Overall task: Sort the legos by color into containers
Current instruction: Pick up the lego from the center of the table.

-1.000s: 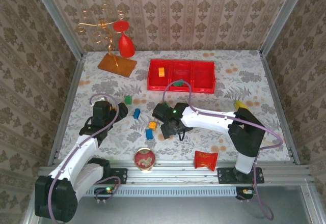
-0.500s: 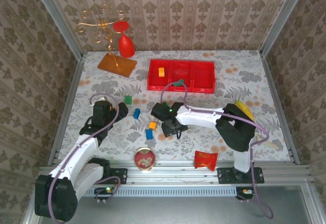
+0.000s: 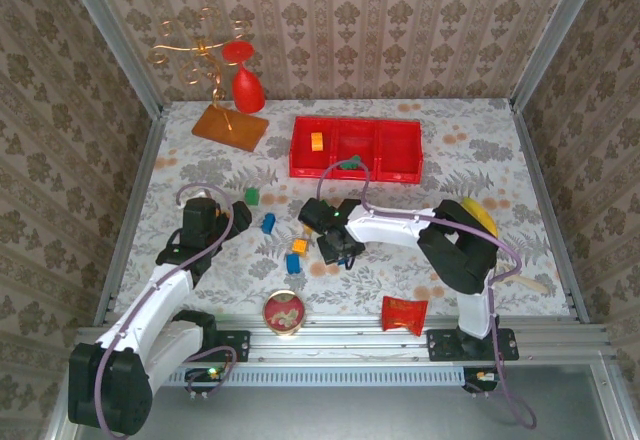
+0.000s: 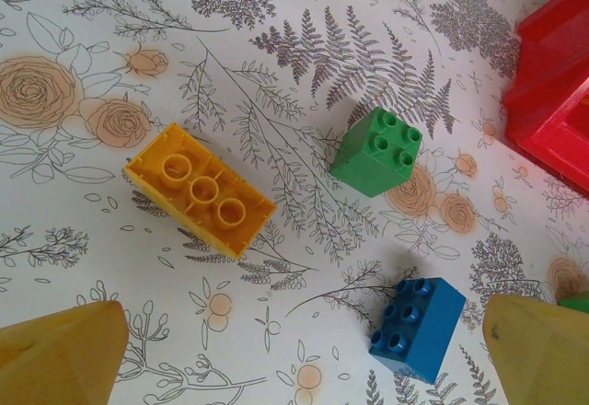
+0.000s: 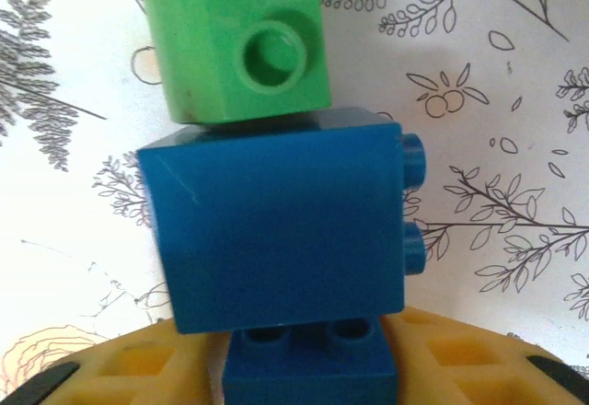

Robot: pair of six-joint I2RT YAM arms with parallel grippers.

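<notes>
Three containers (image 3: 355, 172), at least six legos (image 3: 268, 222), one tin (image 3: 283, 313), one packet (image 3: 404, 314).

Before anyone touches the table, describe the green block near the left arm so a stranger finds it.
From the red plastic three-part bin, come toward the left claw. Just ahead of it sits a small green square plastic block, four studs up. Its neighbours are a blue oblong block and a long yellow brick.
</notes>
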